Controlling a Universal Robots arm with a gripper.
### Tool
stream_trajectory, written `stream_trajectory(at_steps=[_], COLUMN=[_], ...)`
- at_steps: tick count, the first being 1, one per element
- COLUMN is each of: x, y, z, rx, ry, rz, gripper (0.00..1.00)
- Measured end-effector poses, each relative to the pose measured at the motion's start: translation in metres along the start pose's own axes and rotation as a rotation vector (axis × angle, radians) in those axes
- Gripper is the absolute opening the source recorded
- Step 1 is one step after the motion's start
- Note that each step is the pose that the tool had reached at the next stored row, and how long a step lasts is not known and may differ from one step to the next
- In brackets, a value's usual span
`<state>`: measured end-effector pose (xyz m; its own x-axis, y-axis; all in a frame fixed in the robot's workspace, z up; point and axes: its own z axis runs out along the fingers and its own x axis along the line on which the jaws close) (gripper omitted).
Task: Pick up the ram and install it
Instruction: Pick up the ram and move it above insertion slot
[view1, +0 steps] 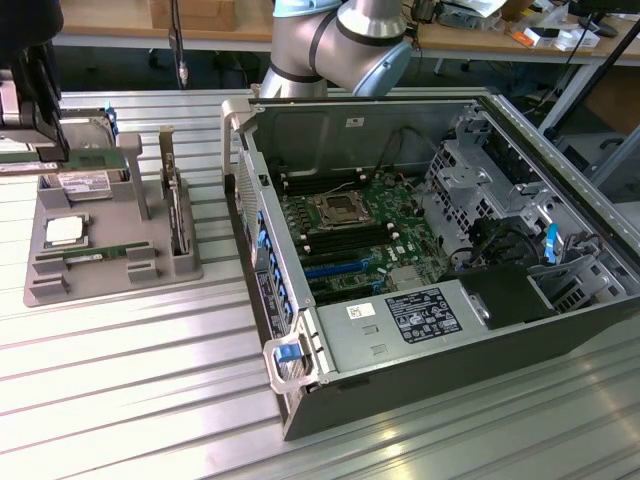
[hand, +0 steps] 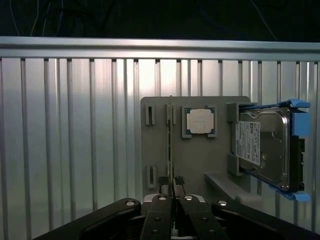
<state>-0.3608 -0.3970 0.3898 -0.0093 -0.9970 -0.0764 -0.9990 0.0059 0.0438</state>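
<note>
- At the exterior view's left, the black gripper (hand: 171, 186) hovers above the grey plastic fixture tray (view1: 110, 285). Its fingers (hand: 161, 202) are closed and hold the ram.
- The ram (view1: 95, 254), a thin green circuit-board stick, is lifted above the tray; another stick stands in a tray slot. This looks like the start of the carry to the case, and installing it would call for a straight, square descent.
- On the right, the open black computer case (view1: 560, 300) has no ram from the tray in it yet.

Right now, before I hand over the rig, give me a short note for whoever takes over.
Gripper: hovers above the grey fixture, holding the ram.
Ram: held in the gripper, lifted above the fixture.
Computer case: open on the exterior view's right, motherboard exposed.
Done: ram grasped and lifted.
Left: ram not yet installed.
</note>
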Motion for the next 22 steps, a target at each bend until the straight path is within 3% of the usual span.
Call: stream_trajectory(at_steps=[22], x=[-0.002], y=[0.0013], z=[-0.0291], rx=[-0.0002], ry=[-0.0193], rz=[-0.001], gripper=[0.12])
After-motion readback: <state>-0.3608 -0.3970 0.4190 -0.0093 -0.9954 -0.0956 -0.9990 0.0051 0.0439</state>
